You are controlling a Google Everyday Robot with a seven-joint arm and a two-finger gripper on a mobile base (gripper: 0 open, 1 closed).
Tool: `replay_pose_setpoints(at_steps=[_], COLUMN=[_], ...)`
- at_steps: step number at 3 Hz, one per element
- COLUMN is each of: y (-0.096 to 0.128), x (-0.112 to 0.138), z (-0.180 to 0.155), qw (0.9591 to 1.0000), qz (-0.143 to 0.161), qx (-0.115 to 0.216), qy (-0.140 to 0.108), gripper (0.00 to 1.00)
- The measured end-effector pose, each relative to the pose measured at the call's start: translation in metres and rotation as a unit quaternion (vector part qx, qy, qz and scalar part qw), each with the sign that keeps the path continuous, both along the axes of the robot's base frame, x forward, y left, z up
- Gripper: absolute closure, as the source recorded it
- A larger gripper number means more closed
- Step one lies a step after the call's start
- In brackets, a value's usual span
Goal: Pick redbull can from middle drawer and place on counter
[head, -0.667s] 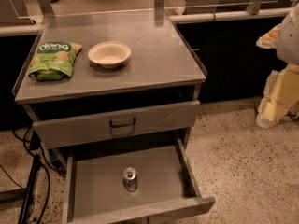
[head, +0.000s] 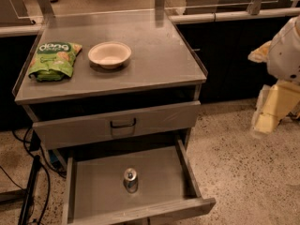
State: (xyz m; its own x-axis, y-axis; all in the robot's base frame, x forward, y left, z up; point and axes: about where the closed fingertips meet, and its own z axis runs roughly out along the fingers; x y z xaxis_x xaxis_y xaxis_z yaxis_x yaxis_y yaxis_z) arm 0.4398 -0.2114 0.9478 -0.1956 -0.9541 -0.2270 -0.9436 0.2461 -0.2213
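Nearest: open drawer [head: 93,191], pulled well out so its floor is reachable from above. Can [head: 130,179] stands upright near the middle of that floor, apart from every wall; nothing else in there. Task thing not yet touched.

Above it: drawer with black handle [head: 154,121], only slightly out, not overhanging the can.

Right, level with the cabinet and well apart from it: claw [head: 272,109], pale, hanging over the speckled floor. It is wide open; it holds nothing visible.

Farther: desk [head: 159,55], bowl [head: 109,54] and green snack bag [head: 54,60] side by side on the left half. Right half looks the likelier landing spot.
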Motion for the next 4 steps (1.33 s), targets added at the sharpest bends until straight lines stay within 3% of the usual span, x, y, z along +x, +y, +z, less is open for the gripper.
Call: replay_pose_setpoints(at_steps=[1,2,3,4], y=[0.011,0.025,0.025,0.033], x=[0.009,0.015,0.015,0.012], z=[-0.037,-0.079,-0.079,-0.103], qw=[0.9994,0.9971,0.9970,0.9945], qz=[0.027,0.046,0.046,0.049], qx=[0.017,0.050,0.050,0.074], qy=[0.008,0.035,0.035,0.055], gripper=[0.00,0.00,0.00,0.00])
